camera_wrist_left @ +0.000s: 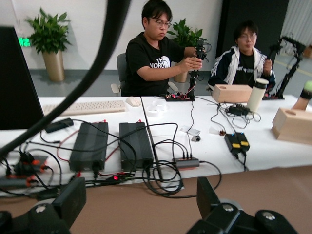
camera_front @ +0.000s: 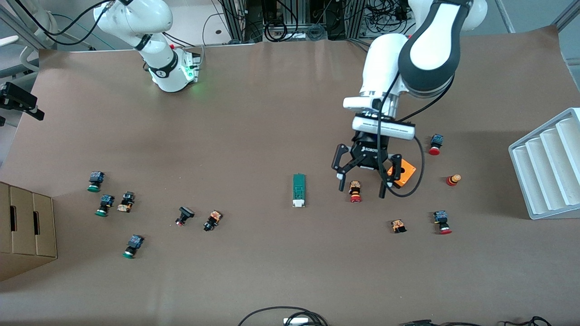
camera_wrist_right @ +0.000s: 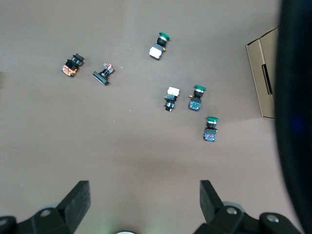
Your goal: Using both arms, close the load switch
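Front view, table (camera_front: 281, 280): brown, with small push buttons scattered toward both ends.
Green buttons (camera_front: 128, 248): a loose group toward the right arm's end, near the cardboard box (camera_front: 27, 231) at that edge.
Load switch (camera_front: 298, 190): flat on the table about midway between the two ends, long side running from near to far, white piece at its nearer end, nothing touching it.
Left gripper (camera_front: 361, 191): fingers spread wide, hanging over a red-capped button (camera_front: 355, 192), beside the load switch toward the left arm's end.
Orange cube (camera_front: 401, 172): partly hidden under that gripper.
White tray (camera_front: 546, 167): at the left arm's table edge.
Right gripper (camera_wrist_right: 145, 192): fingers spread, holding nothing, high above the green buttons.
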